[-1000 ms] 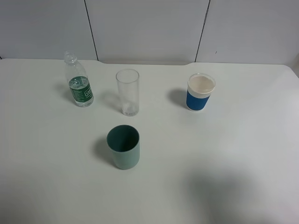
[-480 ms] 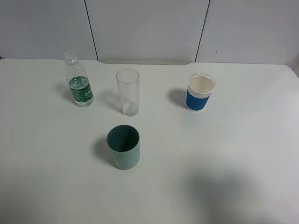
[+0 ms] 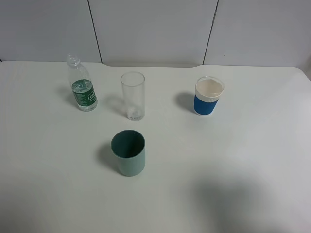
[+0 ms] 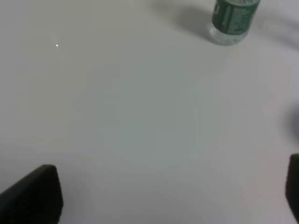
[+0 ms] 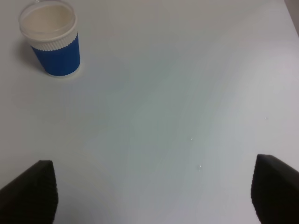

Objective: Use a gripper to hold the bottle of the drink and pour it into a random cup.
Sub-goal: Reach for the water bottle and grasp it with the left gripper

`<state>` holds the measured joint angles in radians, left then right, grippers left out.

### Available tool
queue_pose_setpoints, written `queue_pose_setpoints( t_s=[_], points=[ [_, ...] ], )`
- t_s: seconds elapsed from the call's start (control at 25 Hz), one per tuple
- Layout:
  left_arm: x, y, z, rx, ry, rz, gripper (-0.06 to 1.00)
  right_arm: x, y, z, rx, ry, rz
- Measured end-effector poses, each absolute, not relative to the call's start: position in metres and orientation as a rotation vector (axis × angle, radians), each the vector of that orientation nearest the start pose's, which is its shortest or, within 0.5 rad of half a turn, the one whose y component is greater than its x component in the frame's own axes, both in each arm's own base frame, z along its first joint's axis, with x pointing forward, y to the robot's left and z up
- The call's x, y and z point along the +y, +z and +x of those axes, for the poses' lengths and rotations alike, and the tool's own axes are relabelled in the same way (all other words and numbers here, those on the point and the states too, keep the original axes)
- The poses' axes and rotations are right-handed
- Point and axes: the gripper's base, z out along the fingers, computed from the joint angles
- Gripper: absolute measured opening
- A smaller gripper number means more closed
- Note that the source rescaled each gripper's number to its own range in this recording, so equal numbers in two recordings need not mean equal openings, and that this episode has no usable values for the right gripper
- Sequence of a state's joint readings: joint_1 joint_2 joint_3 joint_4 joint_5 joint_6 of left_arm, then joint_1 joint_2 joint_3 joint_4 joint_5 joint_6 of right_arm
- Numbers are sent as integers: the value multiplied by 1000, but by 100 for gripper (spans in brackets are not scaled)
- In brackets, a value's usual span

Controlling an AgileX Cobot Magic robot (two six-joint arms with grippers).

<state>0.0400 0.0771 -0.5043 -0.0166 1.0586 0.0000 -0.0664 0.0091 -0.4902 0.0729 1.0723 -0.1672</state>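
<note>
The small clear bottle with a dark green label stands upright at the back left of the white table, its cap off. The teal-green cup stands in front of it, nearer the middle. No gripper shows in the high view. In the left wrist view my left gripper is open over bare table, with the bottle's base far ahead of it. My right gripper is open too, its dark fingers wide apart with nothing between them.
A tall clear glass stands between the bottle and a blue-and-white paper cup, which also shows in the right wrist view as the paper cup. A grey panelled wall runs behind the table.
</note>
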Motion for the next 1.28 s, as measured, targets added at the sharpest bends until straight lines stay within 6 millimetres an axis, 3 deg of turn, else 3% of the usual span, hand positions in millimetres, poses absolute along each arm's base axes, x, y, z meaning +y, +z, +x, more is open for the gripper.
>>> queue_pose_setpoints(
  t_s=[0.2, 0.36, 0.76, 1.28],
  points=[
    [-1, 288, 8, 2084, 4, -42, 100, 6, 274, -3, 2070, -56, -108],
    [1, 297, 20, 2127, 39, -16, 100, 6, 274, -3, 2070, -56, -108],
    [5, 304, 80, 2195, 127, 115, 100, 6, 274, -3, 2070, -56, -108],
    [7, 286, 148, 2243, 174, 231, 100, 6, 274, -3, 2070, -56, -108]
  ],
)
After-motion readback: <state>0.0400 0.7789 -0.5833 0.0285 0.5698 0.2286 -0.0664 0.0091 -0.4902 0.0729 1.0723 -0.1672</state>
